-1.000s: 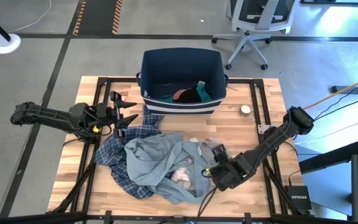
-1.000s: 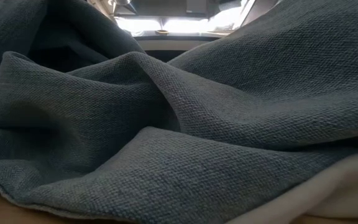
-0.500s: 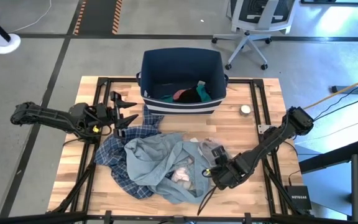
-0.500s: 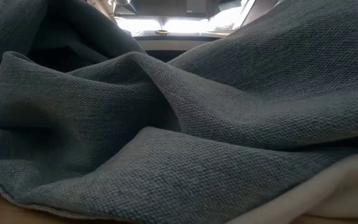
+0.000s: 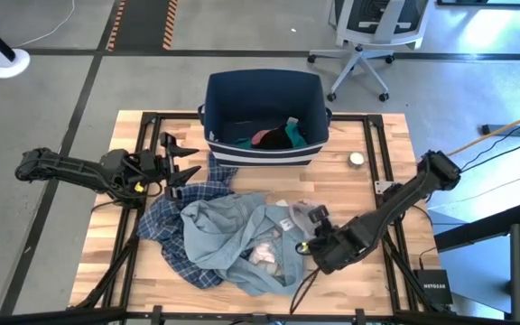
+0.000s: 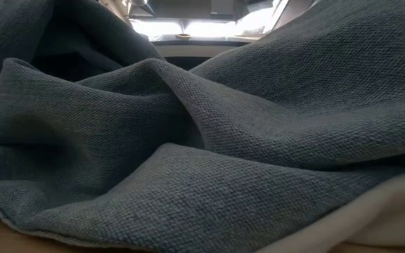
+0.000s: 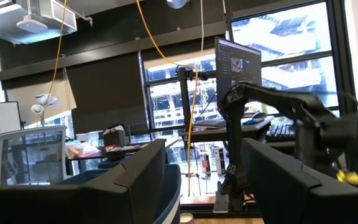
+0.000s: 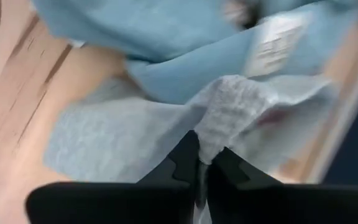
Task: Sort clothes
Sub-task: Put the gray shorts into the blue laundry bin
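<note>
Right wrist view shows the right tool (image 8: 199, 163) clenched on a fold of the light grey-blue garment (image 8: 229, 109). High view places that tool (image 5: 307, 233) lower right of centre, at the right edge of the clothes (image 5: 228, 236) heaped mid-worktop (image 5: 368, 194). Left tool (image 5: 181, 159), released, waits at upper left, just beside the plaid shirt (image 5: 201, 194).

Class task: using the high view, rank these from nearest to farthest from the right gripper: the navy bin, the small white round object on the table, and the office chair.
Measured from the right gripper, at the pile's right edge:
1. Small white round object, on the table right of the bin.
2. Navy bin, table's far edge.
3. Office chair, on the floor beyond.
</note>
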`<state>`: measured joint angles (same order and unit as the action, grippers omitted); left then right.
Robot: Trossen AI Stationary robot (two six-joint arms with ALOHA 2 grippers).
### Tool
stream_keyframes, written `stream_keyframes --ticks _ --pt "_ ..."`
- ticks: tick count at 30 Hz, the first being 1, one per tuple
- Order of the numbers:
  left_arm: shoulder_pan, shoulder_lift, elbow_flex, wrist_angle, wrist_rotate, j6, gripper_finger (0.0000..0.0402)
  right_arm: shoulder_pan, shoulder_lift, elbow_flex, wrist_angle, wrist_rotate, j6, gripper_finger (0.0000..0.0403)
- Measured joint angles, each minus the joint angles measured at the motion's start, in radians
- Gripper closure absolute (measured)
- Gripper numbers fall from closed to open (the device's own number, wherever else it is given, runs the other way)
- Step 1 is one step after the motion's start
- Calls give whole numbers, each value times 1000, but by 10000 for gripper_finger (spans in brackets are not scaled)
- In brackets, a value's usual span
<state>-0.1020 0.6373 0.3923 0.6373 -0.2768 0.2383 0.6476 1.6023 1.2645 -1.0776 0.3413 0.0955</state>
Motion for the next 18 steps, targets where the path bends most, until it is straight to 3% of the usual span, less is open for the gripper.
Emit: stream_keyframes --ticks 4,10,18 --pt "0 0 0 0 0 -3 194 0 -64 64 -71 85 -10 394" --pt "0 0 0 0 0 -3 194 -28 -146 140 -111 177 -59 376" --pt "0 0 0 1 0 -3 194 -115 -211 246 -108 274 -229 393"
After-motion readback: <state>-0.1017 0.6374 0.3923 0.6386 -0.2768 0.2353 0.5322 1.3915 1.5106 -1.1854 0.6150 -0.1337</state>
